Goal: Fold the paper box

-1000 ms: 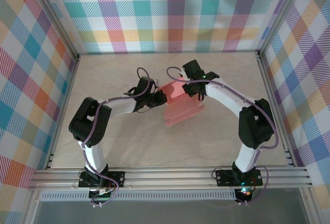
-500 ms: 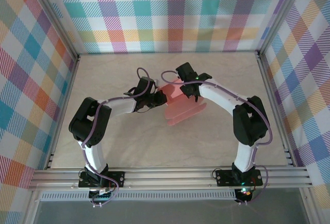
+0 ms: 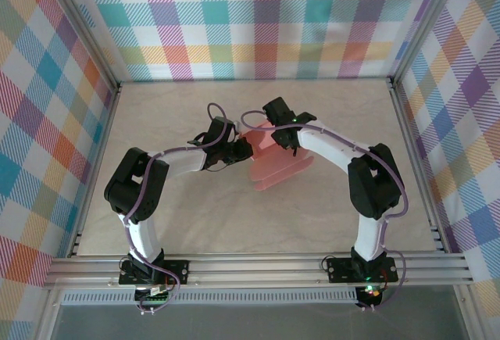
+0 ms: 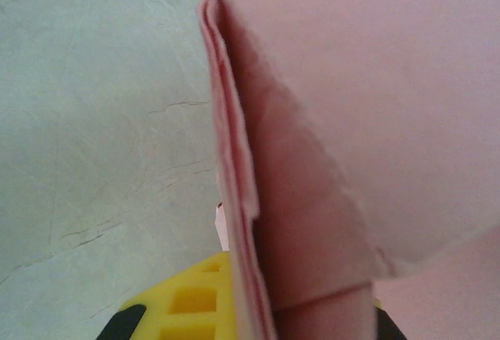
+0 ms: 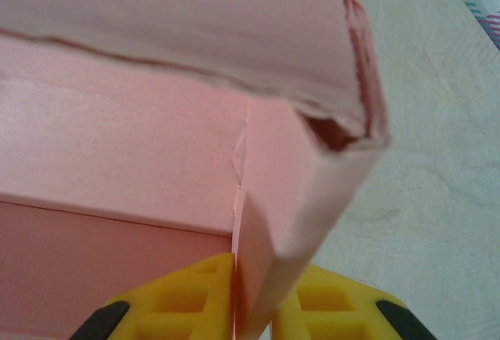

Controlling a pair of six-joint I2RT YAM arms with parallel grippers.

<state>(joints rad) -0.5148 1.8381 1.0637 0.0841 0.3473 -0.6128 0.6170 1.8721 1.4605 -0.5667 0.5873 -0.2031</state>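
The salmon-pink thin card paper box (image 3: 275, 164) lies half-formed at the middle of the pale, marbled bench (image 3: 195, 215). One part of it is raised between the two arms, and its flat flaps spread toward the near side. The left gripper (image 3: 244, 149) is closed tight on a doubled edge of the card; in its wrist view the folded layers rise from between its yellow fingers (image 4: 191, 301). That hold probably serves to anchor one wall while the other arm works. The right gripper (image 3: 285, 138) comes in from the opposite side. Its yellow pads (image 5: 328, 301) stand nearly together with a thin upright wall of card pinched between them, and a folded-over corner curls above. That looks like a grip meant to bring this wall up and crease it. The bench covering shows fine wrinkles. Pastel plaid walls (image 3: 258, 27) enclose three sides, and aluminium rails (image 3: 258, 266) cross the near edge by the arm bases
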